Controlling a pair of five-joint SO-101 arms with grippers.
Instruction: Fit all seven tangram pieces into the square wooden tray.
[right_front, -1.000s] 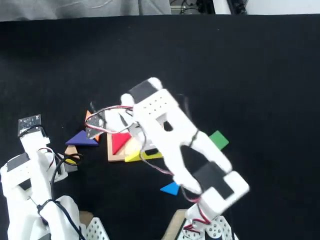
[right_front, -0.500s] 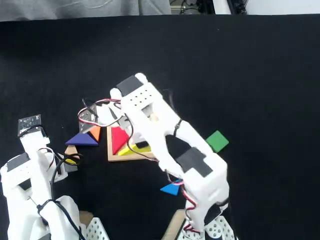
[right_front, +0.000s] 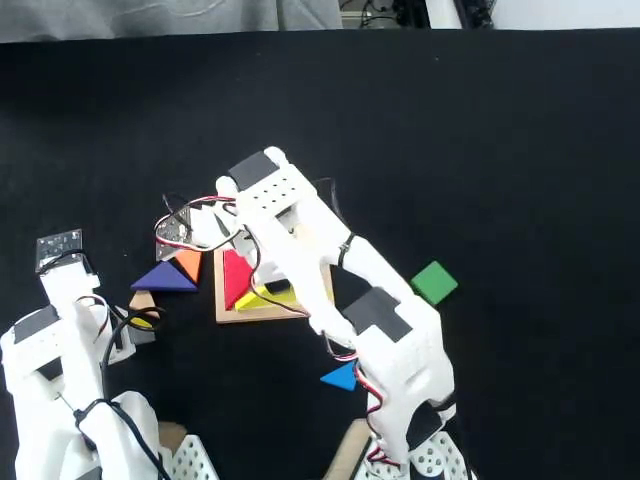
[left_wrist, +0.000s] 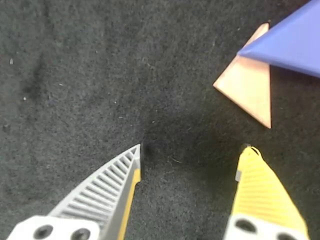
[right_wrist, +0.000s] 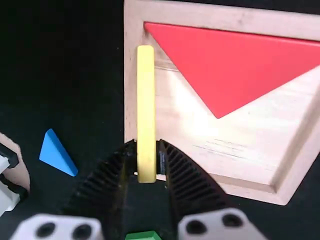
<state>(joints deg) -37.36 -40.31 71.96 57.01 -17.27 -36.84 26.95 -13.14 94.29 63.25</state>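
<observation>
The square wooden tray (right_front: 312, 290) lies near the middle of the table with a red triangle (right_front: 236, 276) flat inside it. My right gripper (right_front: 275, 290) is over the tray, shut on the yellow piece (right_front: 260, 299). In the right wrist view the yellow piece (right_wrist: 146, 100) stands on edge along the tray's rim (right_wrist: 210, 17), beside the red triangle (right_wrist: 235, 65). My left gripper (left_wrist: 192, 148) stands open just above the cloth, close to a tan triangle (left_wrist: 250, 90) and a dark blue triangle (left_wrist: 295, 40).
An orange triangle (right_front: 188, 266), the dark blue triangle (right_front: 165, 279) and the tan triangle (right_front: 143, 298) lie left of the tray. A small blue triangle (right_front: 342, 377) lies near the right arm's base, and a green square (right_front: 435, 282) to the right.
The right arm has swung to the left and carried the yellow piece from the tray's near edge to over the tray. The left arm has kept still.
</observation>
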